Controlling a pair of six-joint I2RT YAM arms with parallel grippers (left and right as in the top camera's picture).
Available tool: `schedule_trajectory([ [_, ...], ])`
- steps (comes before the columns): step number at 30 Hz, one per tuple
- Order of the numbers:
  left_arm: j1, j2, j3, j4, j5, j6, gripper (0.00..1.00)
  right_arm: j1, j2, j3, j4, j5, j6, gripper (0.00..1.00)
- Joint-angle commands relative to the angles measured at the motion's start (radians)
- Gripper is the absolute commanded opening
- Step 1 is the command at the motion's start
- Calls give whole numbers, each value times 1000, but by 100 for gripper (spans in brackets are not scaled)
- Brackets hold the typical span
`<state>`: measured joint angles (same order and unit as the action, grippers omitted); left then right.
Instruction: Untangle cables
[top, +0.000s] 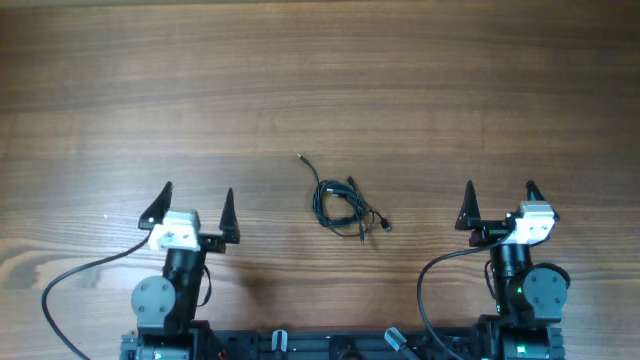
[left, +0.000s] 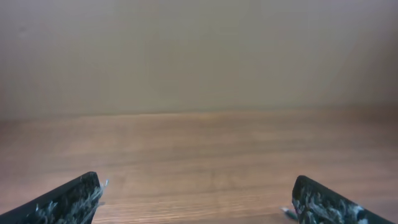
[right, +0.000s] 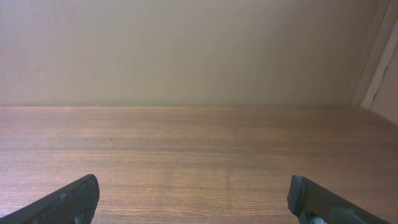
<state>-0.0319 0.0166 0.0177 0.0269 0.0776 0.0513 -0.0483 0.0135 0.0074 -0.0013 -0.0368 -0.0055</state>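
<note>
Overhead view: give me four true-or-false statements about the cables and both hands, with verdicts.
1. The cables lie in one small tangle on the table. True.
2. The left hand is shut on the cables. False: it is open and empty, apart from them.
3. The cables lie between the left hand and the right hand. True.
4. The right hand touches the cables. False: it is open, well apart from them.

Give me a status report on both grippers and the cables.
Left gripper open, empty. Right gripper open, empty. Cables in one small tangle between the arms, untouched. Nothing in the way.
</note>
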Motion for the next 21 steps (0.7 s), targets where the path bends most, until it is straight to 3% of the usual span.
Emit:
schedule_trajectory([
  [1,-5,0,68,-23,41,-243,100,5,-2,-2,3,-13,-6,100],
  [5,-5,50,205,-140,158,-373,100,5,-2,-2,3,-13,-6,100],
  [10,-5,267,446,-325,216,-378,100,5,-2,-2,3,-13,-6,100],
  [14,-6,547,672,-507,334,-378,100,5,-2,-2,3,-13,-5,100],
  [21,-6,894,787,-547,503,-484,100,5,-2,-2,3,-13,-6,100],
])
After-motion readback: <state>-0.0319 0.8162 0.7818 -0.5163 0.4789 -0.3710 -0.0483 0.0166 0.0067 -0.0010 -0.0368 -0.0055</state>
